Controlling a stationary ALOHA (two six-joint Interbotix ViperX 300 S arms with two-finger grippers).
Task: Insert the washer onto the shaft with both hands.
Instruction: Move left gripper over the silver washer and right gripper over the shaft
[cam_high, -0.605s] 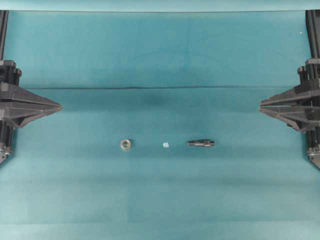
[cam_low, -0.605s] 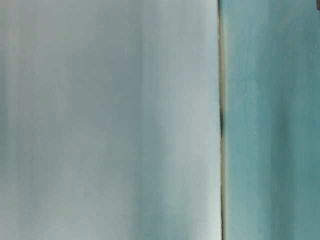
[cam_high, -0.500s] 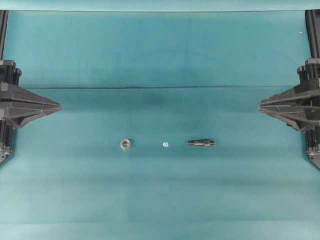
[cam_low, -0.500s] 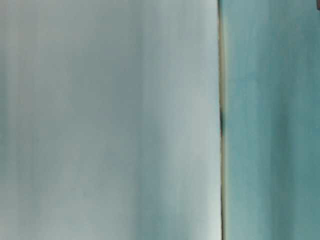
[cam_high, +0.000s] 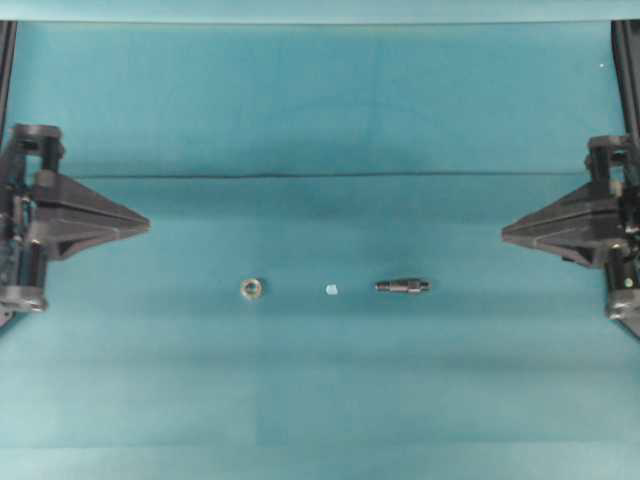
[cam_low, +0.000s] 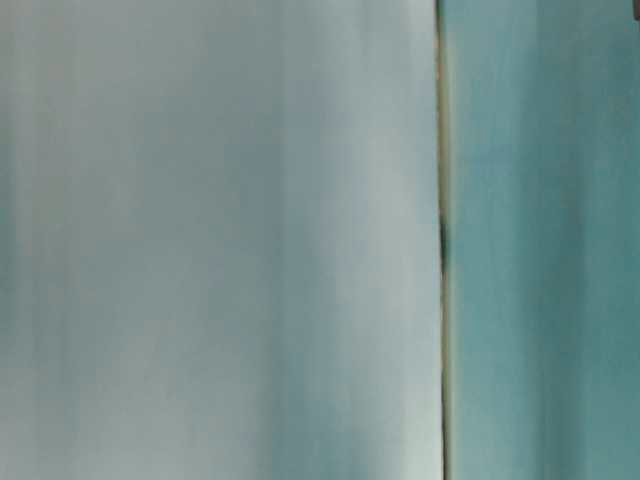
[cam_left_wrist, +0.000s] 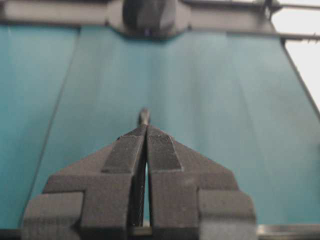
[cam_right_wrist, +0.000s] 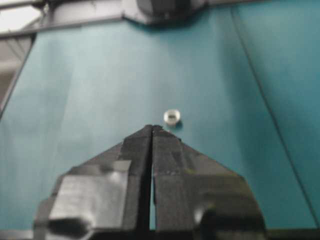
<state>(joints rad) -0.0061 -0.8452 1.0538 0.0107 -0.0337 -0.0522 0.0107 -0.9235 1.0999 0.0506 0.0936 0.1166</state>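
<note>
The left claw (cam_high: 147, 224) is clenched on nothing at one edge of the teal surface (cam_high: 320, 100); the right claw (cam_high: 505, 234) is likewise clenched and empty at the opposite edge; between them, nearer the front edge, the washer (cam_high: 251, 288), a small silvery-tan ring with a dark hole, lies flat left of a pale fleck (cam_high: 331, 290); the shaft (cam_high: 402, 286), dark and stepped, lies right of that fleck.

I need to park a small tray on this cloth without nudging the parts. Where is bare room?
Free: the cloth beyond the fold line, and the broad strip nearer than the parts. Crowded: the middle row, with washer, pale fleck and shaft, between left gripper and right gripper.
</note>
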